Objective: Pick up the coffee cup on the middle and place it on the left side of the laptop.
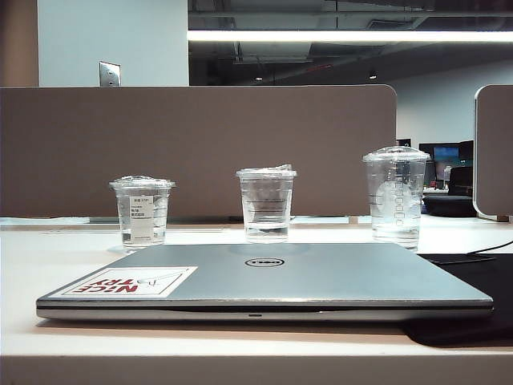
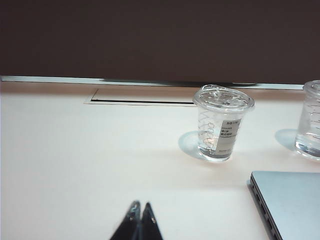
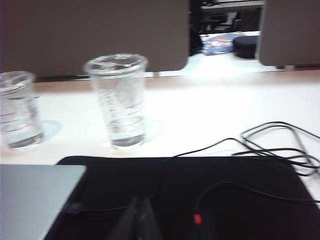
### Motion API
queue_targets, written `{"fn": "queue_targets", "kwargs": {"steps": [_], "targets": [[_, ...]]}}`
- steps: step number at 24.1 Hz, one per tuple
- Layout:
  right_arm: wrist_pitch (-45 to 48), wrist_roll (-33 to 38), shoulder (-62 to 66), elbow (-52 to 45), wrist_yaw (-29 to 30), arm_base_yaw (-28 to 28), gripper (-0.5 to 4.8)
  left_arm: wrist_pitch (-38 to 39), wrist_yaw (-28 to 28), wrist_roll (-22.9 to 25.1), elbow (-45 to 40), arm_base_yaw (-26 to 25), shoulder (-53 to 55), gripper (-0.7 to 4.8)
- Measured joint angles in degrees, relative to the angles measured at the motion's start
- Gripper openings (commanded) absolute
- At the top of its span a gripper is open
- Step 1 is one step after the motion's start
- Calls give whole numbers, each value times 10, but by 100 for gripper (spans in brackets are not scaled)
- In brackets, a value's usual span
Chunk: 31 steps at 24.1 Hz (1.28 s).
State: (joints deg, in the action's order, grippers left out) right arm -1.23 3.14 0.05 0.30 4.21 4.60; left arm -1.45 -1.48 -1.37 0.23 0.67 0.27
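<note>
The coffee cup (image 1: 266, 204), clear with a flat uneven lid and thin dark lines, stands upright in the middle behind the closed silver-grey Dell laptop (image 1: 264, 281). It shows at the edge of the left wrist view (image 2: 311, 120) and of the right wrist view (image 3: 17, 110). My left gripper (image 2: 140, 205) is shut and empty over bare table, well short of the cups and beside the laptop's corner (image 2: 290, 200). My right gripper (image 3: 140, 200) is shut and empty above a black mat, near the laptop's other corner (image 3: 35, 195). Neither gripper appears in the exterior view.
A shorter clear cup with a white label (image 1: 142, 210) (image 2: 221, 122) stands left of the coffee cup. A taller domed-lid cup (image 1: 395, 196) (image 3: 119, 100) stands right. The black mat (image 3: 200, 195) carries thin cables (image 3: 280, 145). A grey partition (image 1: 200, 144) backs the table.
</note>
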Motion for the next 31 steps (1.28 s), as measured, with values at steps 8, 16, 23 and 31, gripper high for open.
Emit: {"fn": "queue_targets", "kwargs": {"steps": [8, 16, 23, 31], "targets": [[0, 0, 0, 0, -1, 31, -5, 0, 0, 0, 0, 0, 0, -5], [0, 0, 0, 0, -1, 23, -5, 0, 0, 0, 0, 0, 0, -5], [0, 0, 38, 0, -1, 20, -5, -66, -6, -39, 0, 0, 0, -5], [1, 0, 106, 0, -5, -72, -5, -117, -65, -149, 50, 7, 49, -5]]}}
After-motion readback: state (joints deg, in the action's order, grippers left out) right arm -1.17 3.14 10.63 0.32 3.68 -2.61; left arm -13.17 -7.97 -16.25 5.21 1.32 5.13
